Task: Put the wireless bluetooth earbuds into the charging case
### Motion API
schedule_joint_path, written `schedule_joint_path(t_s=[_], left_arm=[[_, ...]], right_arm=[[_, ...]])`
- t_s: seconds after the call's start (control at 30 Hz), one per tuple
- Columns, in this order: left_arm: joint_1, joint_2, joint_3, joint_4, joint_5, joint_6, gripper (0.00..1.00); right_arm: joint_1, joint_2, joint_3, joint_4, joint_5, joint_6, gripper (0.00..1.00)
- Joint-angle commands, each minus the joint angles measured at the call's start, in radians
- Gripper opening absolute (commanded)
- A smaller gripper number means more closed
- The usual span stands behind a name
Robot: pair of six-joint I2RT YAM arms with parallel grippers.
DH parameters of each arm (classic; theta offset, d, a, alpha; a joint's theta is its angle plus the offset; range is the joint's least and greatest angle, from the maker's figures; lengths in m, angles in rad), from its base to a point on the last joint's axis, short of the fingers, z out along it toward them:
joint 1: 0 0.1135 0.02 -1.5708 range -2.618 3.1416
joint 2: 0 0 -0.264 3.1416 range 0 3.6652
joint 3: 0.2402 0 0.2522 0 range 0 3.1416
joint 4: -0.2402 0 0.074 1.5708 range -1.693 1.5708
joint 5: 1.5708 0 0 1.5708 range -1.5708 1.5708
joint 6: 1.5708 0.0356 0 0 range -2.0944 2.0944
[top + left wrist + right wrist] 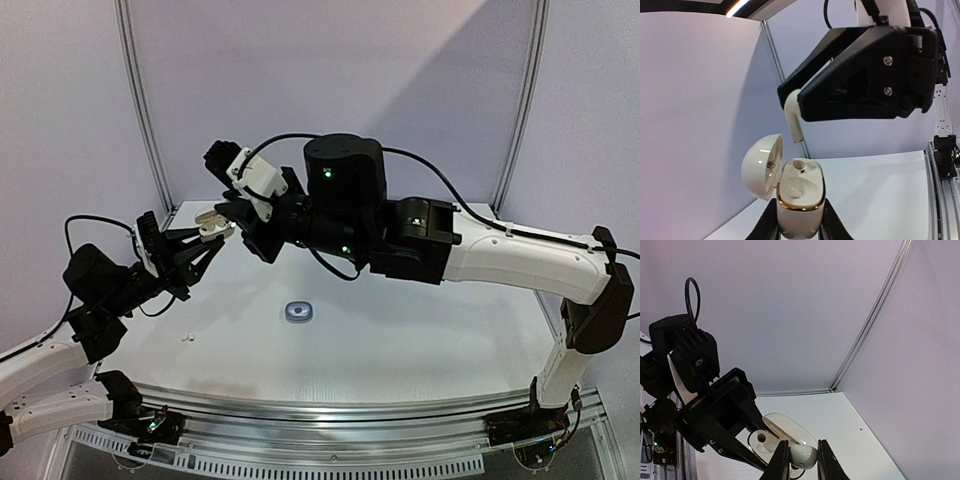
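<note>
On the table (420, 330), in the lower middle of the top view, lies a small dark rounded thing (298, 312), and to its left a tiny white speck (186, 337); both are too small to tell what they are. Above them, at the left of this view, the left end effector (208, 238) is clenched on the lower body of the white charging case (799, 192) and carries it in the air above the table. The case stands upright and its lid (761, 167) is swung open to the left. One socket in the top looks hollow; whether the other is filled I cannot tell. The left arm rises from the lower left corner and its forearm points up and to the right. Just above the case, apart from it, hangs a white earbud (793, 116) with its stem pointing down to the open top. The right end effector (801, 462) pinches it at the rounded head, with the fingers almost closed. The right arm goes up from the lower right corner, and its white link reaches left across the frame to a dark wrist at the upper middle.
</note>
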Motion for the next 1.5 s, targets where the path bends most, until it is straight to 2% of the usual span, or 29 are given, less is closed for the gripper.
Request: schedule_joint_path(t_s=[0.0,0.23,0.67,0.93,1.2,1.47], left_arm=[[-0.013,-0.004,0.021,-0.009,0.021,0.0,0.0],[-0.013,-0.002,0.02,-0.003,0.021,-0.008,0.0],[-0.013,0.005,0.022,-0.001,0.025,-0.009,0.0],[-0.013,0.002,0.022,0.006,0.02,-0.009,0.0],[-0.013,0.008,0.02,0.04,0.03,-0.067,0.0],[-0.013,0.008,0.022,0.043,0.015,-0.052,0.0]], right_arm=[[0.004,0.028,0.024,-0.017,0.011,-0.029,0.02],[0.003,0.04,0.025,-0.018,-0.028,-0.011,0.02],[0.003,0.029,-0.001,-0.021,0.078,-0.058,0.01],[0.004,0.037,0.002,-0.039,0.049,-0.055,0.01],[0.003,0.063,0.034,-0.078,0.046,-0.082,0.03],[0.003,0.068,0.025,-0.084,0.078,-0.084,0.07]])
